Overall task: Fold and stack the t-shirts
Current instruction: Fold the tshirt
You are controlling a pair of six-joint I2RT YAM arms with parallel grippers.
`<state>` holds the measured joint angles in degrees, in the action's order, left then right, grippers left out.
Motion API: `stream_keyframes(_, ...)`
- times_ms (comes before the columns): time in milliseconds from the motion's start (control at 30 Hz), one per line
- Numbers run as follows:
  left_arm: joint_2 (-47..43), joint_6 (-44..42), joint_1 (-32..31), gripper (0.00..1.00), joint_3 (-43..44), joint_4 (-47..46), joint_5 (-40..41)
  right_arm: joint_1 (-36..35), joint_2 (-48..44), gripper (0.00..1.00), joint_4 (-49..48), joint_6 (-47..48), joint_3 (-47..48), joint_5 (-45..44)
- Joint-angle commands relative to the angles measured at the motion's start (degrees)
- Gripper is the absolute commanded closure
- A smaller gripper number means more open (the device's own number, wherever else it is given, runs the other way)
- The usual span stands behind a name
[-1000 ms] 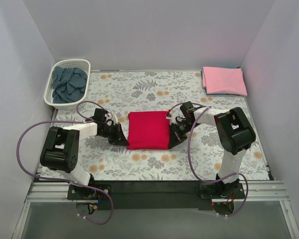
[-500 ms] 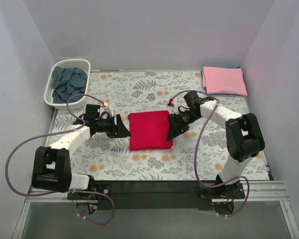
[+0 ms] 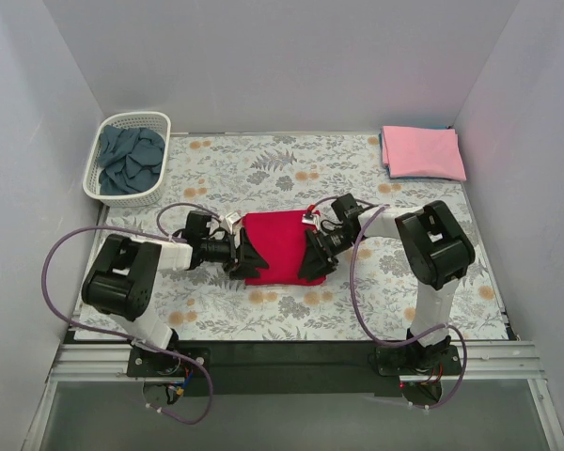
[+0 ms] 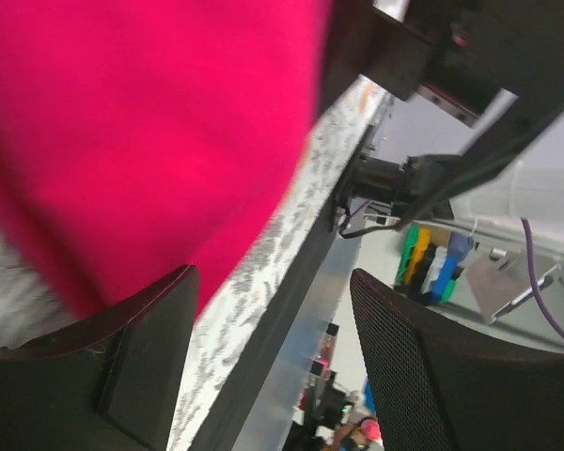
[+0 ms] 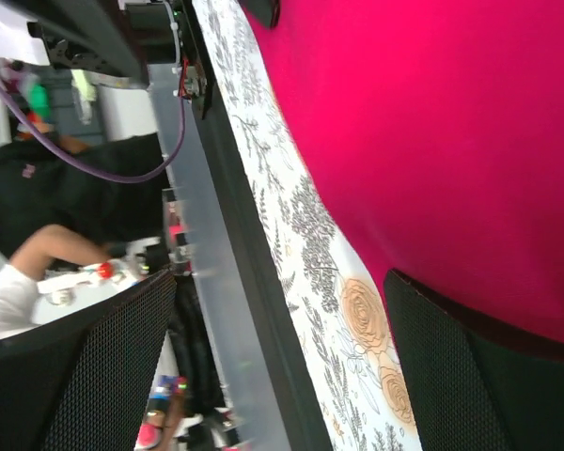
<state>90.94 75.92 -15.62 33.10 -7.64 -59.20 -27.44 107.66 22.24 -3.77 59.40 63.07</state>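
Note:
The red t-shirt [image 3: 280, 242] lies folded into a rectangle at the middle of the floral cloth. My left gripper [image 3: 245, 256] is at its left near edge and my right gripper [image 3: 314, 257] at its right near edge, both low and pointing inward. In the left wrist view the red t-shirt [image 4: 150, 122] fills the upper left, and the left gripper [image 4: 273, 366] stands open with nothing between its fingers. The right wrist view shows the red t-shirt [image 5: 432, 122] beside the open, unloaded right gripper [image 5: 277, 366]. A pink t-shirt [image 3: 423, 152] lies folded at the back right. A dark slate-blue t-shirt [image 3: 130, 160] is crumpled in the basket.
The white lattice basket [image 3: 134, 120] stands at the back left corner. The grey floral cloth [image 3: 282, 169] covers the table. White walls close in the back and both sides. A metal rail [image 3: 291, 359] runs along the near edge by the arm bases.
Both grippers went from shut to open. The arms rose a little at the red shirt's sides and edged slightly inward.

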Motion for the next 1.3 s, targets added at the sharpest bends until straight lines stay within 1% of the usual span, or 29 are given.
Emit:
stream_keyframes(0,4.6,-0.6,1.1,0.36,-0.2,-1.1,2.5,1.9,2.6,0.02,-1.8,0.2,-2.3,0.7)
stream_keyframes(33,7.2,-2.3,2.1,0.36,0.5,0.8,3.6,2.9,4.0,0.02,-1.2,0.6,-2.4,-0.5)
stream_keyframes(100,8.6,-3.1,3.3,0.36,1.3,2.3,3.0,4.0,4.6,0.02,-0.5,1.0,-2.4,-1.4)
stream_keyframes(133,8.5,-4.9,3.7,0.36,1.7,2.8,1.9,4.3,4.1,0.02,0.6,2.7,-1.9,-1.9)
stream_keyframes(167,7.0,-6.4,3.8,0.36,2.7,3.9,0.3,4.7,3.9,0.02,2.6,3.6,-1.1,-1.5)
stream_keyframes(200,5.3,-7.8,3.8,0.36,3.0,6.7,-1.1,4.7,3.2,0.02,8.4,6.6,-0.2,-1.0)
stream_keyframes(233,3.3,-8.8,3.9,0.36,2.7,7.1,-2.7,4.7,1.5,0.02,11.8,11.9,2.8,-0.4)
stream_keyframes(267,1.2,-10.4,4.0,0.36,2.5,7.3,-4.1,4.8,0.4,0.02,14.6,13.7,4.3,-0.2)
stream_keyframes(300,-4.0,-11.1,4.1,0.36,2.8,7.3,-6.1,5.0,-0.9,0.02,17.6,14.9,6.2,-0.1)
stream_keyframes(333,-5.9,-11.1,4.1,0.35,3.4,7.3,-6.3,5.5,-3.5,0.02,17.8,15.0,9.2,0.7)
stream_keyframes(400,-8.9,-9.0,4.0,0.34,5.7,6.5,-5.8,7.1,-4.7,0.02,17.4,14.2,13.3,0.7)
stream_keyframes(433,-8.7,-8.0,3.9,0.34,6.9,5.6,-5.3,7.8,-3.9,0.02,17.3,14.1,15.5,-1.4)
stream_keyframes(467,-8.1,-6.5,3.9,0.34,8.1,2.9,-4.8,8.1,-3.0,0.02,17.2,14.1,20.5,-2.3)
stream_keyframes(500,-7.4,-4.4,3.9,0.34,9.2,1.7,-4.2,8.5,-1.8,0.02,16.8,13.6,22.6,-2.8)
stream_keyframes(533,-5.0,-3.7,3.9,0.34,12.0,0.6,-2.7,8.8,1.2,0.02,16.2,12.5,25.0,-2.9)
stream_keyframes(600,-2.1,-1.7,3.9,0.34,14.3,-3.1,-1.5,9.4,4.2,0.02,14.0,9.5,31.1,-2.9)
stream_keyframes(633,0.9,-0.9,3.9,0.34,16.6,-4.1,0.1,9.4,6.8,0.02,12.5,8.0,32.4,-3.1)
stream_keyframes(700,4.4,1.7,3.9,0.34,18.5,-8.9,0.7,9.5,9.3,0.02,7.5,4.2,35.6,-3.3)
stream_keyframes(733,7.8,3.0,3.9,0.34,20.2,-10.2,1.2,9.5,12.1,0.02,6.5,2.9,36.7,-3.4)
stream_keyframes(800,10.7,3.9,4.0,0.34,22.0,-13.1,2.1,9.5,15.3,0.02,3.9,0.1,40.0,-3.2)
stream_keyframes(933,19.0,5.5,5.1,0.34,24.6,-15.4,3.8,9.9,23.0,0.02,-1.5,-4.0,41.0,-5.0)
stream_keyframes(1033,24.3,6.4,7.2,0.34,24.5,-17.0,5.2,11.3,26.8,0.02,-3.8,-4.8,40.7,-6.9)
stream_keyframes(1100,27.0,6.1,8.8,0.34,25.3,-15.9,5.5,12.0,27.8,0.01,-4.0,-4.3,40.7,-7.9)
stream_keyframes(1167,27.8,5.6,10.3,0.35,26.0,-14.8,5.8,12.9,28.0,0.02,-4.0,-3.9,41.7,-8.1)
stream_keyframes(1233,26.5,5.5,11.0,0.36,26.6,-14.7,5.0,13.6,25.6,0.02,-4.0,-3.6,42.6,-8.7)
stream_keyframes(1267,25.4,4.5,11.5,0.35,27.3,-12.3,4.8,13.7,24.2,0.02,-3.8,-3.4,42.7,-8.9)
